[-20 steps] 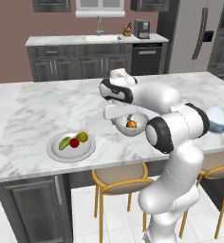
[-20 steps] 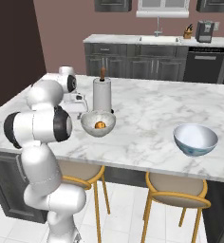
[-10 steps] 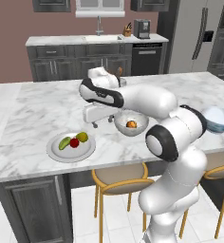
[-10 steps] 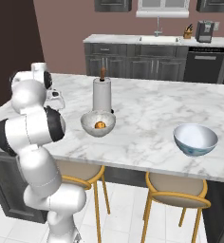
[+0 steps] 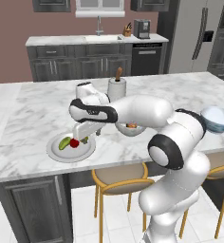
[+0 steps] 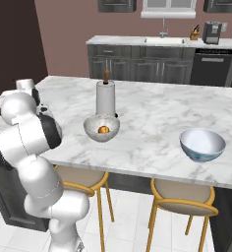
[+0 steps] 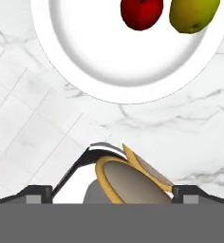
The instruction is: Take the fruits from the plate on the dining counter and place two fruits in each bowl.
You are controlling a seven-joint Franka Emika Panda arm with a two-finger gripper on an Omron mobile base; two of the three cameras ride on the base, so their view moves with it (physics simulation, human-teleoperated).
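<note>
The pale plate (image 5: 56,151) lies on the dining counter (image 5: 33,114) near its front edge. It carries an elongated green fruit (image 5: 64,143), a round red fruit (image 5: 74,142) and a yellow-green fruit (image 5: 85,139). My gripper (image 5: 84,135) hangs open just above the plate's right side, holding nothing. In the hand view the plate (image 7: 99,57) fills the top, with the red fruit (image 7: 141,12) and yellow-green fruit (image 7: 193,13) on it, and the gripper (image 7: 113,193) is spread wide. The speckled bowl (image 5: 131,130) holds an orange-brown fruit (image 5: 131,126). The blue bowl (image 5: 219,118) stands far right.
A paper towel holder (image 5: 116,86) stands behind the speckled bowl (image 6: 101,129). Yellow-framed stools (image 5: 120,176) are tucked under the counter's front edge, one seen past it in the hand view (image 7: 128,178). The blue bowl (image 6: 202,144) is near the front edge.
The arm has swung left from above the speckled bowl to over the plate. The gripper has stayed open. The orange-brown fruit lies in the speckled bowl throughout.
</note>
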